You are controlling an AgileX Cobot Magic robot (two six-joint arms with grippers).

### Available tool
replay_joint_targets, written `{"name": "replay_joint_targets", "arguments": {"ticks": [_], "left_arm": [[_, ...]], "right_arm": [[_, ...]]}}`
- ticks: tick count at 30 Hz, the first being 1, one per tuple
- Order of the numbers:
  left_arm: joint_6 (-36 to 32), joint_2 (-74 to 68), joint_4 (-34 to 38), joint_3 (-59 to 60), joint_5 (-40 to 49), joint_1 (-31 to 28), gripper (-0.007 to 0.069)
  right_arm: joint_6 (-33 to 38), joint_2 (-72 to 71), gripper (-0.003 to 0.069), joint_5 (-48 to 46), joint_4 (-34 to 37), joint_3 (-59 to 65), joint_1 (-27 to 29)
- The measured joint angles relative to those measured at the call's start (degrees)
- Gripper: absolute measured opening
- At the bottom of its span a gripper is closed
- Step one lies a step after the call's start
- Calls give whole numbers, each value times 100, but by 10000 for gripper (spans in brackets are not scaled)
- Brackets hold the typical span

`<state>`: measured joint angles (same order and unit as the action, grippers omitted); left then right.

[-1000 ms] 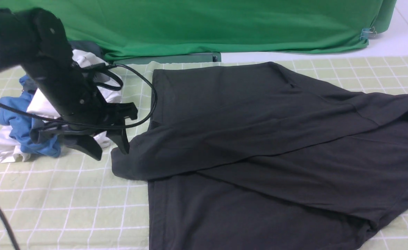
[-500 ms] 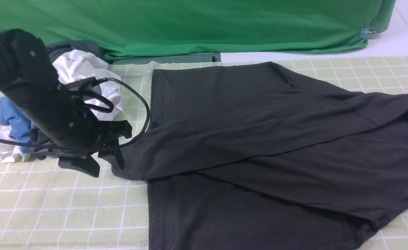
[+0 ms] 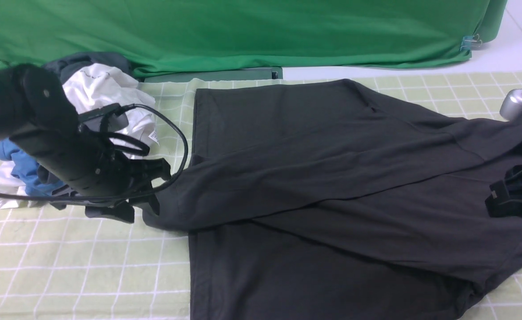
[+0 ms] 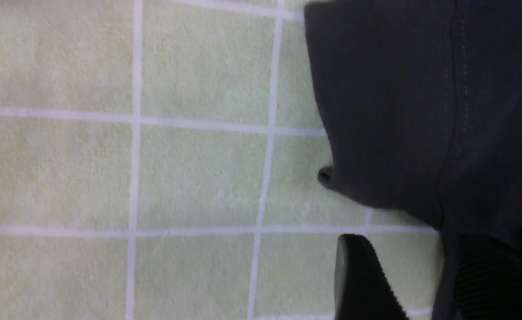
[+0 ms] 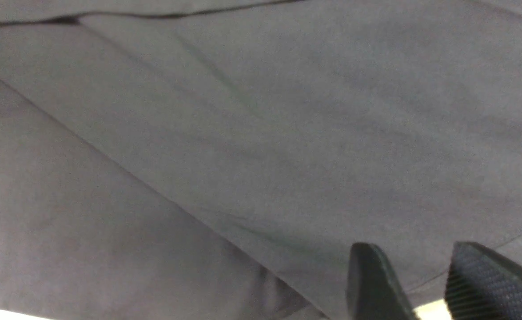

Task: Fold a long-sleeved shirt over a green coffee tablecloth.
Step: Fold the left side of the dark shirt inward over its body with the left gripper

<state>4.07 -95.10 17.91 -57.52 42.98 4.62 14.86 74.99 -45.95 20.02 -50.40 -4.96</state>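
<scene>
Deep green plain fabric backdrop (image 3: pixel 261 31) hangs along the far side of the scene, and in front of it the wide pale yellow-green tablecloth with a grid of thin white lines (image 3: pixel 87 266) covers the whole working surface. On that cloth lies the large black cotton long-sleeved shirt (image 3: pixel 323 133), spread from the middle out to the right edge and down to the near edge. One long black sleeve (image 3: pixel 287 186) is laid across the body; its long axis runs from the far right down toward the near left, ending in a stitched cuff (image 4: pixel 376 111) that juts past the shirt's left edge onto bare tablecloth. At the far left sits a crumpled heap of a white garment (image 3: pixel 105 89) and a blue garment (image 3: pixel 16 155), apart from the shirt. The left gripper (image 3: pixel 144 212) is right at the cuff, which lies just to its right; in the left wrist view its jaws stand apart, with the cuff's edge running between them and tablecloth showing in the gap. The right gripper (image 5: pixel 414 251) hovers over the shirt's right side, well away from the cuff, its jaws apart with nothing between them. The left arm is plainly the nearer one, so the cuff looks like its pick.
</scene>
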Motion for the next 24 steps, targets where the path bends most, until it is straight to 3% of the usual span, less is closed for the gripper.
{"name": "replay_joint_targets", "arguments": {"ticks": [12,15,20,24], "left_arm": [[31,-794,89,58,-673,0,363],[-495,-823,527,47,-708,-6,279],[-1537,-709,1687,-28,-455,0,54],[-1771,-232,2375,-519,-70,0,25]], "right_arm": [[47,5,248,17,18,5,0],[72,5,248,24,18,12,0],[196,-1,248,18,18,12,0],[202,-146,248,-14,-51,-35,0]]}}
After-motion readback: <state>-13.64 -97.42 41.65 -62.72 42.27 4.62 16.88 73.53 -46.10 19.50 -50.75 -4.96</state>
